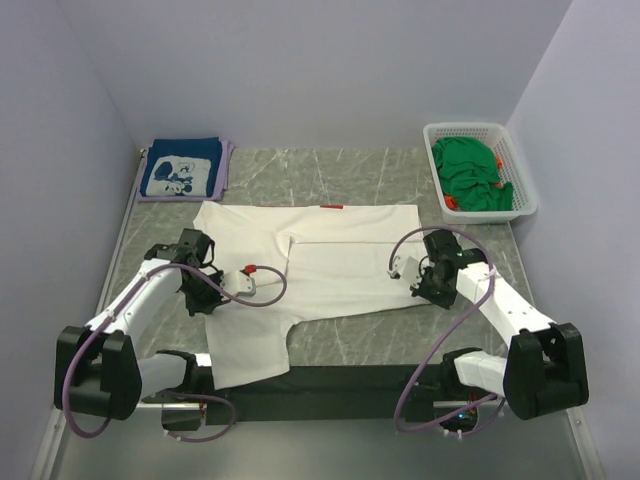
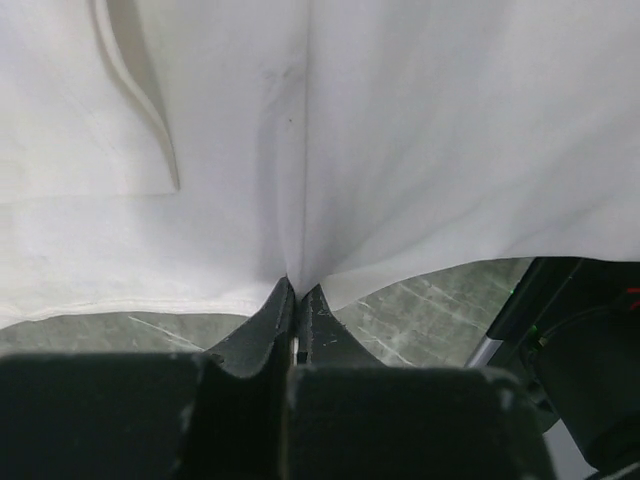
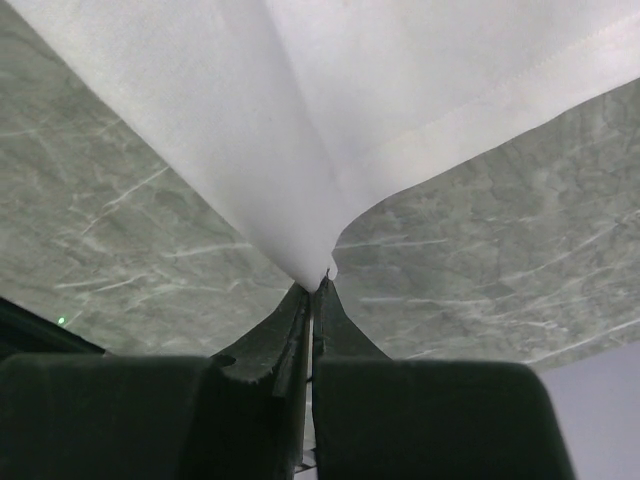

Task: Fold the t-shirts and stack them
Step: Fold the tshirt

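Three colours of shirt are counted on the table (image 1: 380,175): one white shirt (image 1: 330,270), one navy shirt (image 1: 180,175), and green shirts (image 1: 470,180) whose number cannot be told, since they are bunched together. One basket (image 1: 465,127) and two arms are also seen. The white shirt is spread in the middle of the table, collar at the left side, with a small red thing at the shirt's far edge. Its right part is folded into a rectangular layer, and its lower left part reaches the near edge. The cloth is plain and smooth, with seams visible along the hems. The left claw (image 2: 297,300) is closed on the white shirt's left edge, and the cloth is drawn into a crease that runs up from the tips. The right claw (image 3: 318,285) is pinched shut on the right hem, where the cloth is pulled into a point just above the marbled surface. The navy shirt is folded at the far left corner, white cartoon print upward, on a lilac cloth (image 1: 226,170). The green shirts are heaped in the basket at the far right corner.
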`<state>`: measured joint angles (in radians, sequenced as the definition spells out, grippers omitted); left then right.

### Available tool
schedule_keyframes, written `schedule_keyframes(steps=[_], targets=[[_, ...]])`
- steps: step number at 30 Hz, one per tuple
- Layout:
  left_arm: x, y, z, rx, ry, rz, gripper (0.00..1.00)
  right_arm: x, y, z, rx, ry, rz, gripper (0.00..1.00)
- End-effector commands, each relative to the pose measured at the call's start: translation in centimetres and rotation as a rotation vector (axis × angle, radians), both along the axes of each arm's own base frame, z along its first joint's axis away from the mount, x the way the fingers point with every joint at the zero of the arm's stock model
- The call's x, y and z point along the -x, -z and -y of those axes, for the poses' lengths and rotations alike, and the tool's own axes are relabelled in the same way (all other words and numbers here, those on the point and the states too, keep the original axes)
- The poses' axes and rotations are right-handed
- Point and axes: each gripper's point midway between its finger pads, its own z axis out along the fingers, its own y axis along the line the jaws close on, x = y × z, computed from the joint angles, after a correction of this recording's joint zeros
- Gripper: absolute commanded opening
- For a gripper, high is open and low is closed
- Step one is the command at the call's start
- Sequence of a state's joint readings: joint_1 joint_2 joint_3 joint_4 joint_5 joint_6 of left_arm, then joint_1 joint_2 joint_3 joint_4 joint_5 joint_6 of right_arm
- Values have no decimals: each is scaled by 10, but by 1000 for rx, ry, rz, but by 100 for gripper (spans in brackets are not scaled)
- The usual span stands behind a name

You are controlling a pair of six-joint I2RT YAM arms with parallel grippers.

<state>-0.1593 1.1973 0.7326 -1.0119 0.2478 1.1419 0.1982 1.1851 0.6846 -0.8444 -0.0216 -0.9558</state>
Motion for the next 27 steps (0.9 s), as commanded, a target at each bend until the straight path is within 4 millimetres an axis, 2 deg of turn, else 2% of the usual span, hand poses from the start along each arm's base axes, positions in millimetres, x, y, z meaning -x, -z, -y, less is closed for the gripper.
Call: schedule_keyframes(steps=[1,8,10,11,13,14,16,17,18,19,20,21,23,24,26,27], targets=[[0,-23,12,72,33,16,1,-5,-20,-1,-16,-29,32,0],[-26,-39,8,129,-28,-3,1,-33,-29,7,-25,14,35,0],[-39,-49,3,144,-52,15,1,-46,-34,10,-25,17,42,0],[-44,-48,1,146,-54,8,1,-55,-40,12,-26,23,60,0],[-59,-55,0,154,-65,31,1,-63,-39,12,-26,20,47,0],[-67,-52,1,159,-72,23,1,-75,-45,10,-31,20,69,0],[-84,-57,-2,185,-106,38,1,-86,-40,9,-34,30,44,0],[-90,-51,-3,191,-119,14,1,-99,-47,8,-37,36,68,0],[-104,-58,-4,199,-132,40,1,-104,-40,8,-39,46,44,0],[-110,-53,-4,215,-147,19,1,-110,-39,8,-41,50,40,0],[-118,-53,-5,220,-160,20,1,-123,-45,8,-42,53,65,0],[-130,-59,-8,228,-170,43,1,-128,-36,11,-33,66,40,0],[-141,-51,-9,244,-195,10,1,-146,-41,10,-34,74,61,0],[-152,-53,-11,245,-205,23,1,-151,-33,10,-34,77,38,0],[-161,-40,-16,239,-235,-12,1,-167,-34,10,-30,89,55,0],[-172,-40,-19,237,-245,14,1,-171,-25,9,-29,91,30,0]])
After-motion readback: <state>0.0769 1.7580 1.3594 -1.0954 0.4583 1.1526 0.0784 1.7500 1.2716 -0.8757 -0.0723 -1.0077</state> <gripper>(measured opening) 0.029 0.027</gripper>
